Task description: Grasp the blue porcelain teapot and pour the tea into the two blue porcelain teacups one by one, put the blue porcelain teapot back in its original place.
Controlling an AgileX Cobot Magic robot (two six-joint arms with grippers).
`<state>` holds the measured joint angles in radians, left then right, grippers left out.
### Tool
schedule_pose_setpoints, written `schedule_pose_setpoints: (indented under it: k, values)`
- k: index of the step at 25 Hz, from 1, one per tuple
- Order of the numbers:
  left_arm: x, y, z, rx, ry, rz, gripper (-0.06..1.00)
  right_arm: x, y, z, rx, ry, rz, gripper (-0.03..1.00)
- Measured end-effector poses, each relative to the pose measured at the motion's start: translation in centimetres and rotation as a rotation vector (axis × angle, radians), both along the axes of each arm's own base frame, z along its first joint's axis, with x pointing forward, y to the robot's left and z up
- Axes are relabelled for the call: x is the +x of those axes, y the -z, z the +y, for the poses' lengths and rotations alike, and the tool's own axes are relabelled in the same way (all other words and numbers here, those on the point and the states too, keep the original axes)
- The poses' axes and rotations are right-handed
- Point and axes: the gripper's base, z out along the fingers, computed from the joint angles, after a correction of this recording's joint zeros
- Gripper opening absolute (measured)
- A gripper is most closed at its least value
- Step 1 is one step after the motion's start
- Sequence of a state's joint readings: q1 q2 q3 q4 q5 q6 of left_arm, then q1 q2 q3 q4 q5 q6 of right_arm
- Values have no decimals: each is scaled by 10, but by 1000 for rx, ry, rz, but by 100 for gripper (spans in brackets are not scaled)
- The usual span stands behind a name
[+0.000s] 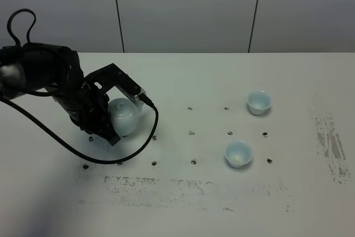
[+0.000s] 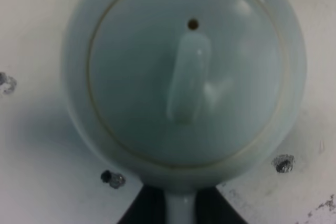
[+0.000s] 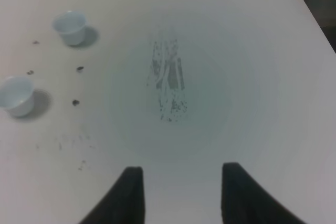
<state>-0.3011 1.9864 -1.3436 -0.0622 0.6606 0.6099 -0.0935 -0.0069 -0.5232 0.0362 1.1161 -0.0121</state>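
The blue porcelain teapot (image 1: 124, 116) is at the left of the table and fills the left wrist view (image 2: 184, 77), lid and knob up. My left gripper (image 1: 113, 121) is shut on its loop handle (image 2: 181, 209), with a dark finger on each side. I cannot tell whether the pot rests on the table or hangs just above it. The two blue porcelain teacups stand upright on the right, one farther back (image 1: 259, 102) and one nearer (image 1: 238, 154). Both show in the right wrist view (image 3: 70, 26) (image 3: 17, 94). My right gripper (image 3: 184, 192) is open and empty above the table's right part, out of the exterior view.
The white table (image 1: 183, 203) has small dark screw holes in rows (image 1: 191, 133) and scuffed grey patches near the front (image 1: 166, 184) and at the right (image 1: 331, 145). A black cable (image 1: 133, 151) loops from the left arm. A grey panelled wall stands behind.
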Motion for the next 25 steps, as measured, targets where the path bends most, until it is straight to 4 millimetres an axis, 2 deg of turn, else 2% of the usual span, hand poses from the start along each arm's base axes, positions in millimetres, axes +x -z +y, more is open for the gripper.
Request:
schedule_pose_setpoints:
  k: [2,6,11,14,16,20,25]
  values:
    - [0,-6,-1,-7,6,-25,11,0,0,0,0,0,0,36]
    - [-3,-25,-18,-34,66,-114,11,0,0,0,0,0,0,36]
    - [5,-57,-56,-105,193,-217,11,0,0,0,0,0,0,36]
    - [24,-74,-83,-137,252,-275,11,0,0,0,0,0,0,36]
    - [38,-75,-98,-142,286,-286,11,0,0,0,0,0,0,36]
    - [65,-66,-128,-131,379,-299,11,0,0,0,0,0,0,36]
    - [81,-48,-158,-100,528,-316,11,0,0,0,0,0,0,36]
